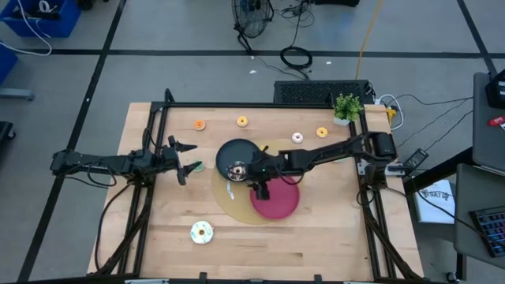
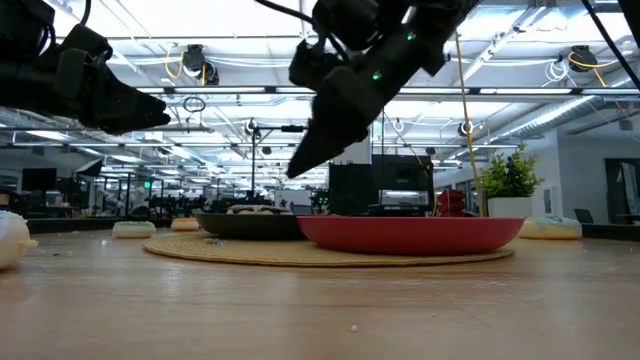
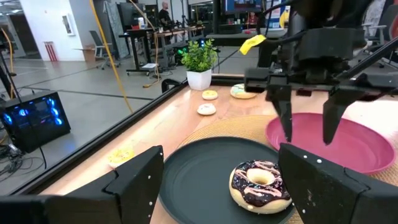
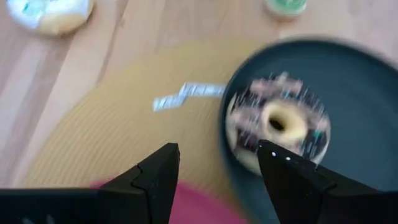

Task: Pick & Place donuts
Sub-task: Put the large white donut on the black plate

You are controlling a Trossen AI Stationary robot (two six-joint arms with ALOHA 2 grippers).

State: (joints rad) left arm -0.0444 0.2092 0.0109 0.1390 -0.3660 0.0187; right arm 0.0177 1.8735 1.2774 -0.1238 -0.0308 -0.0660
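While glossy, the ring-shaped donut (image 3: 261, 185) rests on the round black plate (image 3: 199, 180).

Room was a big open workshop kind of space: grey floor (image 1: 189, 71) with dark tape lines, cables (image 1: 296, 57) lying around past the table's far edge, and a fan (image 1: 252, 16) back there too. Ceiling had rows of strip lights (image 2: 520, 45). A glowing blue PC tower (image 3: 34, 118) sat on the floor, desks (image 3: 155, 40) further back.

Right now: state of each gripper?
Left gripper: open, empty, at the table's left side.
Right gripper: open, empty, above the red plate.
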